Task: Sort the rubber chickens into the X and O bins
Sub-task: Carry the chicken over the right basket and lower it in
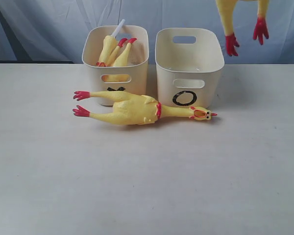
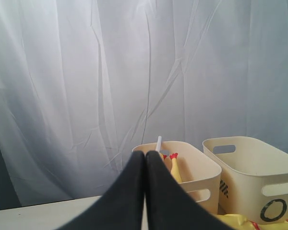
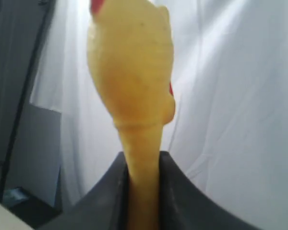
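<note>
Exterior view: one rubber chicken (image 1: 137,110) lies flat on the surface (image 1: 147,186). It is long, yellow and plucked-looking, with its red feet toward the left edge and its open-beaked head toward the right. It lies just in front of two cream bins that stand side by side toward the far edge. The X bin (image 1: 93,54) is on the left, its mark half hidden by the bird. It holds more chickens (image 1: 112,49), legs up, and a white tube (image 1: 118,28). The O bin (image 1: 213,73) is on the right. Above it and to its right, near the far right corner, a hanging chicken (image 1: 227,22) shows only its legs and red feet. The near half of the surface is open.

Left wrist view: the left hand (image 2: 145,155) has its dark fingers (image 2: 129,201) pressed together, gripping nothing and raised above the surface. Beyond it stand both bins and a white curtain (image 2: 86,72).

Right wrist view: the right hand (image 3: 143,160) is clamped on the hanging chicken's narrow neck-like part. Its fingers (image 3: 113,191) touch both sides of that part, and the plump yellow body fills the view beyond.
</note>
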Robot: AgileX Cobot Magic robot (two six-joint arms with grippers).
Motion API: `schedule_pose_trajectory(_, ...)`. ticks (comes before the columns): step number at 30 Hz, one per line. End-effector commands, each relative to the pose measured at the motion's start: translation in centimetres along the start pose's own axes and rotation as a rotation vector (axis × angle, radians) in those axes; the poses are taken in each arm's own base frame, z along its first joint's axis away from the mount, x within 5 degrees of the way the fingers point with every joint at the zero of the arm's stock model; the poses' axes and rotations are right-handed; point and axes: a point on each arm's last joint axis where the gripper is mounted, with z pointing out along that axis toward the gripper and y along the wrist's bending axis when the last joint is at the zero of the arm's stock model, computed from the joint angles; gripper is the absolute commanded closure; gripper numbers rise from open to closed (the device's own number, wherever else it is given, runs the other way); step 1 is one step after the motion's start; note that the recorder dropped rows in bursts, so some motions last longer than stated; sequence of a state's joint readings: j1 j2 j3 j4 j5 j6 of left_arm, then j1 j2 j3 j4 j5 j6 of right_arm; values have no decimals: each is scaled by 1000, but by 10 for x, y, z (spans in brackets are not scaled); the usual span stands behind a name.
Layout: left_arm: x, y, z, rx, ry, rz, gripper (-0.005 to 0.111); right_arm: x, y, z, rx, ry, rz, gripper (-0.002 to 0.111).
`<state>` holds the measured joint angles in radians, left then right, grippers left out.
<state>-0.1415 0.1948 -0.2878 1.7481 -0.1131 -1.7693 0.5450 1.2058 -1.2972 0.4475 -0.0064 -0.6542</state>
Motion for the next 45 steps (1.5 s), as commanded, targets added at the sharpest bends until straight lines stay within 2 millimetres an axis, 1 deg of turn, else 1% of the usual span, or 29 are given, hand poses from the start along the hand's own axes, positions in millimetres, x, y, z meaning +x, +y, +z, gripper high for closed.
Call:
schedule_pose_trajectory(1, -2, 0, -2, -6, -13, -3, 106, 22, -32, -2, 244, -78, 204, 109)
schedule_pose_trajectory(6, -2, 0, -2, -5, -13, -3, 106, 52, -49, 5, 394, -173, 407, 109)
schedule_pose_trajectory(7, -2, 0, -2, -5, -13, -3, 106, 64, -55, 12, 427, -190, 470, 109)
schedule_pose_trajectory(8, -2, 0, -2, -5, -13, -3, 106, 69, -58, 16, 436, -191, 499, 109)
schedule_pose_trajectory(10, -2, 0, -2, -5, -13, -3, 106, 80, -62, 22, 450, -187, 513, 109)
schedule_pose_trajectory(13, -2, 0, -2, -5, -13, -3, 106, 91, -68, 28, 476, -177, 506, 109)
schedule_pose_trajectory(23, -2, 0, -2, -5, -13, -3, 106, 106, -93, 22, 523, -79, 526, 109)
schedule_pose_trajectory(25, -2, 0, -2, -3, -13, -3, 106, 109, -95, 22, 522, -64, 567, 109)
schedule_pose_trajectory(29, -2, 0, -2, 2, -12, -3, 106, 112, -97, 24, 534, -97, 638, 109)
schedule_pose_trajectory(33, -2, -1, -2, 7, -11, -3, 106, 125, -96, 32, 517, -89, 675, 109)
schedule_pose_trajectory(35, -1, -2, -2, 19, -8, -3, 106, 135, -96, 38, 517, -94, 693, 109)
schedule_pose_trajectory(39, -1, -3, -2, 35, -5, -3, 106, 152, -102, 49, 548, -177, 748, 109)
schedule_pose_trajectory(43, -1, -4, -2, 37, -5, -3, 106, 170, -107, 68, 532, -180, 804, 109)
schedule_pose_trajectory(45, -1, -4, -2, 37, -5, -3, 106, 174, -110, 77, 533, -194, 799, 109)
